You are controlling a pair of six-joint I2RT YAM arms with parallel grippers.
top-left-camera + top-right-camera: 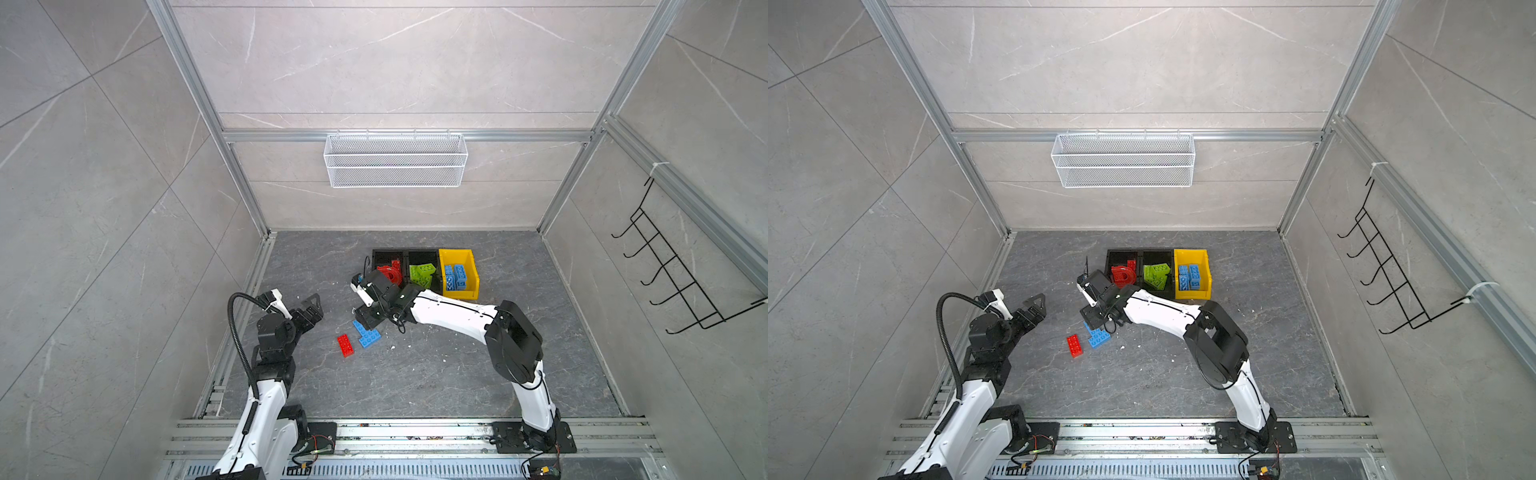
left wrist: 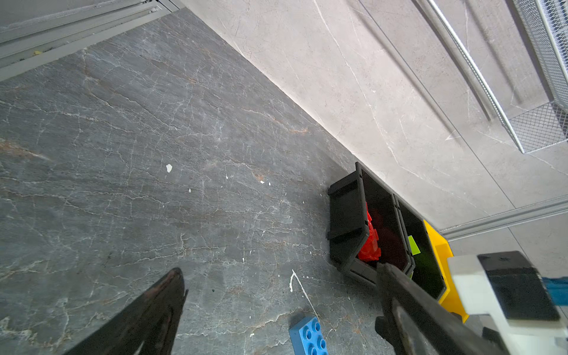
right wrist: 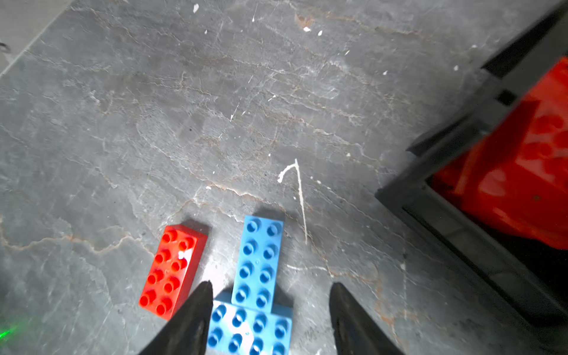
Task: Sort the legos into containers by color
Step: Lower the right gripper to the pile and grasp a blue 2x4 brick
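Black tapered fingers of the right gripper (image 3: 270, 287) stand apart, straddling two blue studded plastic bricks (image 3: 259, 264) that meet in a T on the grey veined stone tabletop (image 3: 153, 123); nothing is clamped. Just beside them lies a glossy red rectangular brick (image 3: 172, 270), studs up. The right arm reaches low across the middle, wrist bent down. Beyond, three joined plastic bins (image 1: 456, 252), two black and one yellow, hold legos (image 1: 420, 273) in red, lime green and blue, one colour each. The left gripper (image 2: 279, 273) hovers empty, jaws wide, its arm folded.
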